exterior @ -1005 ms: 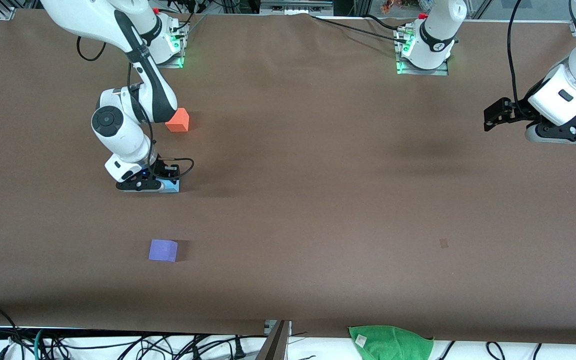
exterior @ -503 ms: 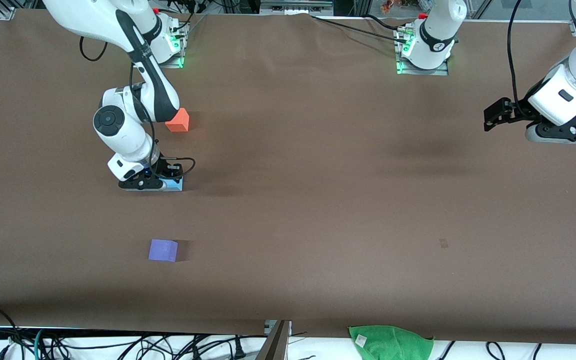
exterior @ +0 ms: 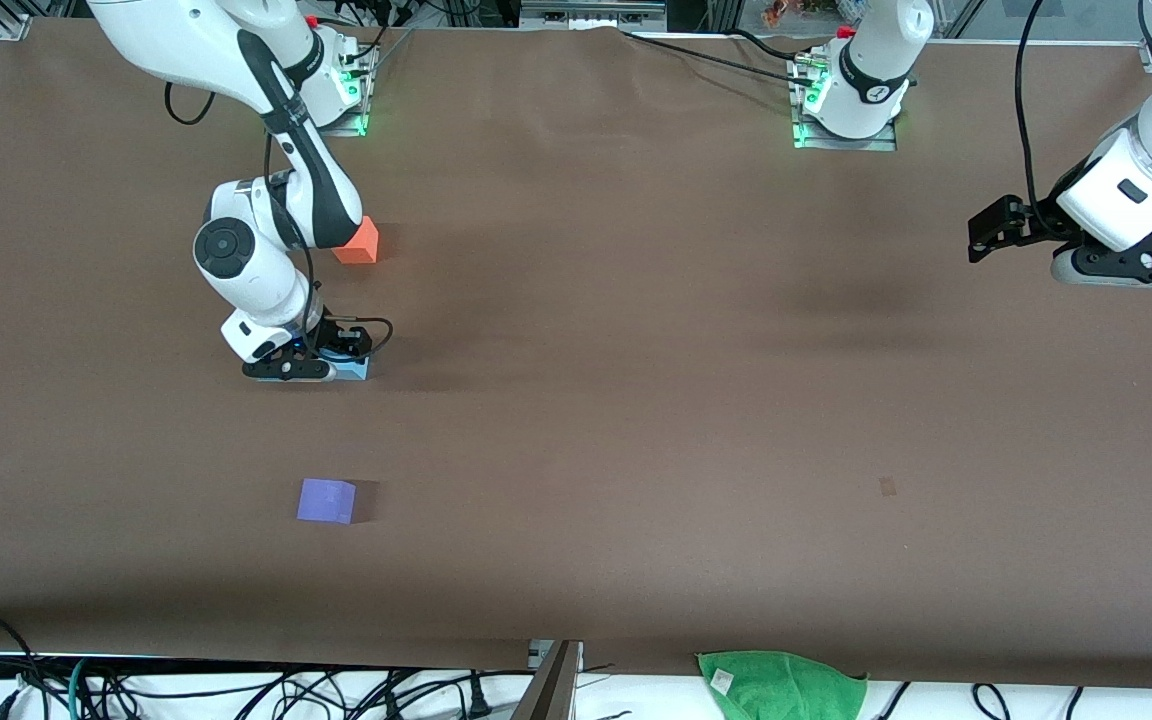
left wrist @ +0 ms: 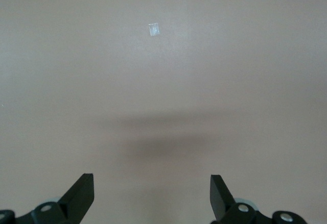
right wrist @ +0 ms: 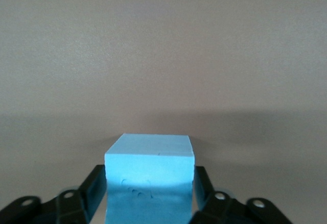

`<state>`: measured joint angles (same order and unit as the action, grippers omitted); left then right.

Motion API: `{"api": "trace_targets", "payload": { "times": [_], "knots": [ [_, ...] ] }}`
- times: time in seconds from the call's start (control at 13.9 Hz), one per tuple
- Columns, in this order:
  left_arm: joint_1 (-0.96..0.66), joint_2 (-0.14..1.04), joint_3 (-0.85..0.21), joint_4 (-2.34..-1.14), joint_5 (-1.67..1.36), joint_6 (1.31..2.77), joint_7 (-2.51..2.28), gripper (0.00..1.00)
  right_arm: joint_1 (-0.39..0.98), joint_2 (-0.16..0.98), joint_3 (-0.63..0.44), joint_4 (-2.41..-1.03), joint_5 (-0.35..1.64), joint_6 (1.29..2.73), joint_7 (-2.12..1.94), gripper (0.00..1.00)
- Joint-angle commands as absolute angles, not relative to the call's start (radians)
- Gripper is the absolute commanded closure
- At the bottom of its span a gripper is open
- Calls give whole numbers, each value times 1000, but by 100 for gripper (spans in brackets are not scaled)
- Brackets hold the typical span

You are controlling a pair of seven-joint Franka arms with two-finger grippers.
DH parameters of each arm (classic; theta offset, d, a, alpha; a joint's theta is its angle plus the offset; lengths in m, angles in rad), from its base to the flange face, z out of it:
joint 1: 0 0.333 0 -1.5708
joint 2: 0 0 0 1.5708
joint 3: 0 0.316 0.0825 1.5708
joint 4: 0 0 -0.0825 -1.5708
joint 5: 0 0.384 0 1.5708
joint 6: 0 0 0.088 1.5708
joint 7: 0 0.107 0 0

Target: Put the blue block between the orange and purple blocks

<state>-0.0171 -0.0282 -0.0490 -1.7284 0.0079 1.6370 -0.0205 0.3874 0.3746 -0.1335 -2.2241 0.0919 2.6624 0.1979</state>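
My right gripper (exterior: 321,368) is opening around the sky-blue block (exterior: 353,369), low at the table between the orange block (exterior: 358,242) and the purple block (exterior: 326,500). The right wrist view shows the blue block (right wrist: 149,170) between both opening fingers (right wrist: 91,188). The orange block sits farther from the front camera, partly hidden by the right arm. The purple block sits nearer the front camera. My left gripper (left wrist: 152,196) is open and empty, waiting above the table at the left arm's end (exterior: 1001,232).
A green cloth (exterior: 781,685) lies off the table's edge nearest the front camera. A small pale mark (exterior: 887,486) is on the brown table cover; it also shows in the left wrist view (left wrist: 155,29). Cables hang along the near edge.
My right gripper has shifted slightly toward the left arm's end with the blue block in it. The left arm has not moved.
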Motion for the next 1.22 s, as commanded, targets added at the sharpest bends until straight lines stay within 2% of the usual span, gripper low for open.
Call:
{"api": "trace_targets", "payload": {
  "times": [0.0, 0.36, 0.65, 0.72, 1.01, 1.15],
  "knots": [
    [-15, -14, -44, -1701, -17, 1626, -6, 0, 388, 338, -129, -2230, 114, 2665, 181, 1],
    [-15, -12, -44, -1701, -17, 1626, -6, 0, 391, 244, -129, -2131, 103, 2453, 94, 1],
    [-15, -12, -44, -1701, -17, 1626, -6, 0, 399, 210, -129, -1863, 109, 2004, 70, 1],
    [-15, -14, -44, -1701, -17, 1626, -6, 0, 397, 201, -135, -1815, 109, 1937, 74, 1],
    [-15, -12, -43, -1701, -17, 1626, -6, 0, 397, 85, -175, -1746, 94, 1815, 20, 1],
    [-14, -12, -43, -1701, -17, 1626, -6, 0, 396, 55, -195, -1697, 92, 1696, 11, 1]
  ]
}}
